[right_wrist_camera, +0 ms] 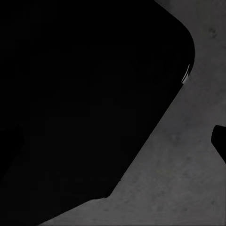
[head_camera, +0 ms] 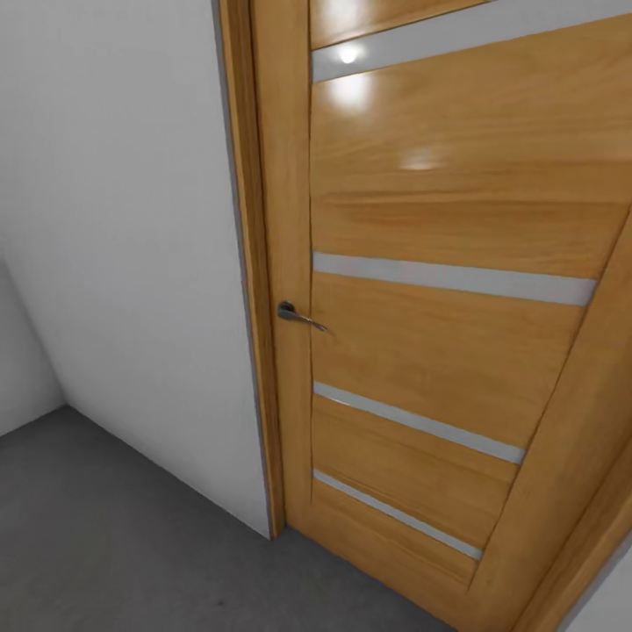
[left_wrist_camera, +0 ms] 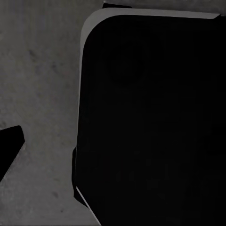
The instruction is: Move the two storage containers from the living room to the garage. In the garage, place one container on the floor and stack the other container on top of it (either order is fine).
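Facing a honey-coloured wooden door with pale horizontal strips and a small metal handle, the robot looks to be in transit, and neither orange-red container appears in any picture, so where they lie cannot be told from here. That leaves the key relation unsettled: which way a container lies from either claw, how its long side runs, and which arm is nearer all stay unknown. The dark grey concrete floor beneath the door and the plain white wall beside it suggest the garage, or its threshold. Each wrist camera looks down on the same mottled grey concrete, with a large black rounded shape that is probably part of the robot's own body. A dark sliver at the picture's edge may be a finger, but whether either claw is spread or pressed together cannot be told.
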Tool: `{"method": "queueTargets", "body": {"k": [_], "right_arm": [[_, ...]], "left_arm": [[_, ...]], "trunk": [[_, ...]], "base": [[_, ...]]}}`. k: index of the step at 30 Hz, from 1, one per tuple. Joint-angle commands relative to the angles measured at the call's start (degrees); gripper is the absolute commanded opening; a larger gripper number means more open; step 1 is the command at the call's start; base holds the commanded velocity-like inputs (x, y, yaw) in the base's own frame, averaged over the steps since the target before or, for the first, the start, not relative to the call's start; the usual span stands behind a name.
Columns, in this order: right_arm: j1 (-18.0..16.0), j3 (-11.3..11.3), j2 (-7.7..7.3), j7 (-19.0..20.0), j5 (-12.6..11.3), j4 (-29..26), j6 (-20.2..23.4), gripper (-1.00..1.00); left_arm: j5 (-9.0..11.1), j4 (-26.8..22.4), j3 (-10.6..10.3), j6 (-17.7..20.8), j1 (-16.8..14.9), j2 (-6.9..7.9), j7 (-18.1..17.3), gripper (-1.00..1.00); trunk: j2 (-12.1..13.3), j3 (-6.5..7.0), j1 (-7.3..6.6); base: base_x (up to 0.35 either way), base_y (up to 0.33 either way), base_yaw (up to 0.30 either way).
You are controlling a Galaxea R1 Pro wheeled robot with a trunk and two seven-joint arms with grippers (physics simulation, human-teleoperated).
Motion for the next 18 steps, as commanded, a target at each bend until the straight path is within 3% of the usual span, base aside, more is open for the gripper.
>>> {"method": "queueTargets", "body": {"k": [1, 7, 18], "right_arm": [[0.0, 0.1, 0.02, 0.0, -0.1, 0.0, -0.2, 1.00], [0.0, 0.1, -0.02, 0.0, 0.0, 0.0, -0.2, 1.00], [0.0, 0.1, -0.04, 0.0, 0.0, 0.0, -0.2, 1.00]], "left_arm": [[0.6, 0.0, 0.0, -0.1, 0.0, -0.01, 0.0, 1.00], [0.6, 0.0, 0.0, -0.1, 0.0, -0.01, 0.0, 1.00], [0.6, 0.0, 0.0, -0.1, 0.0, 0.01, 0.0, 1.00]], "trunk": [[0.0, -0.04, 0.02], [0.0, -0.04, 0.02], [0.0, -0.04, 0.02]], "base": [[0.224, 0.185, -0.249], [0.141, 0.084, -0.249], [0.011, 0.005, -0.249]]}}
